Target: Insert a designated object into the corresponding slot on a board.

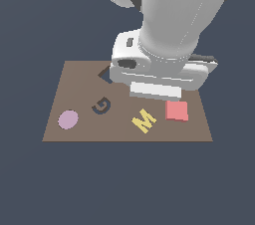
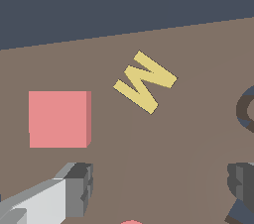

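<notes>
The designated object, a flat salmon-red square block (image 1: 177, 111) (image 2: 58, 119), lies on the brown board (image 1: 74, 89) (image 2: 198, 59) near its edge on the exterior view's right, beside the yellow M (image 1: 144, 120) (image 2: 145, 81). Only a dark corner of the slot (image 1: 104, 73) shows at the board's far side; the arm's hand (image 1: 159, 67) covers the rest. My gripper (image 2: 158, 188) hovers over the board just behind the block and the M. It is open, with both fingers (image 2: 74, 188) wide apart and only bare board between them. The block sits outside the fingers, apart from them.
A dark G-shaped cutout (image 1: 101, 105) (image 2: 246, 109) and a pink oval (image 1: 68, 119) lie on the board toward the exterior view's left. A sliver of a small salmon-red piece (image 2: 131, 222) shows at the wrist picture's edge. Dark blue floor surrounds the board.
</notes>
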You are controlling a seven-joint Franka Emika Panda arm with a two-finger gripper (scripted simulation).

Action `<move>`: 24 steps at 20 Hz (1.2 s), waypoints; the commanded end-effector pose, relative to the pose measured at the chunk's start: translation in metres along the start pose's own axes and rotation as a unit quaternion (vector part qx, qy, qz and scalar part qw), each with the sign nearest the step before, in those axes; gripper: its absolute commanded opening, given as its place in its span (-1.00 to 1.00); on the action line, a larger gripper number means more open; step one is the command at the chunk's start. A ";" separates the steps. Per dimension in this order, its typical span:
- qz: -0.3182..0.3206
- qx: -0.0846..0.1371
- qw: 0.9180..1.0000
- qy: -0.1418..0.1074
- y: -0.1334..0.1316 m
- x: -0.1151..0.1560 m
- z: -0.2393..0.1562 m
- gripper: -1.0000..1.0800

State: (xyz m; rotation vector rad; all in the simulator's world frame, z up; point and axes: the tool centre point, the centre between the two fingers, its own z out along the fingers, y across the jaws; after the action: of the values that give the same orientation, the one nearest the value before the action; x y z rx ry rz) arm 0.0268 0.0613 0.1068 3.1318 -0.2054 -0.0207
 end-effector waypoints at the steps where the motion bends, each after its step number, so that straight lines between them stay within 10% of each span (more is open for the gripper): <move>1: 0.000 0.001 1.000 0.002 -0.024 0.005 0.015 0.92; 11: 0.000 0.002 1.000 0.006 -0.083 0.019 0.051 0.92; 24: 0.000 0.002 1.000 0.006 -0.093 0.022 0.066 0.92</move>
State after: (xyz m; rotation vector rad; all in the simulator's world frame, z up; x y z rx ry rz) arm 0.0600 0.1502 0.0448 3.1356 -0.2044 0.0010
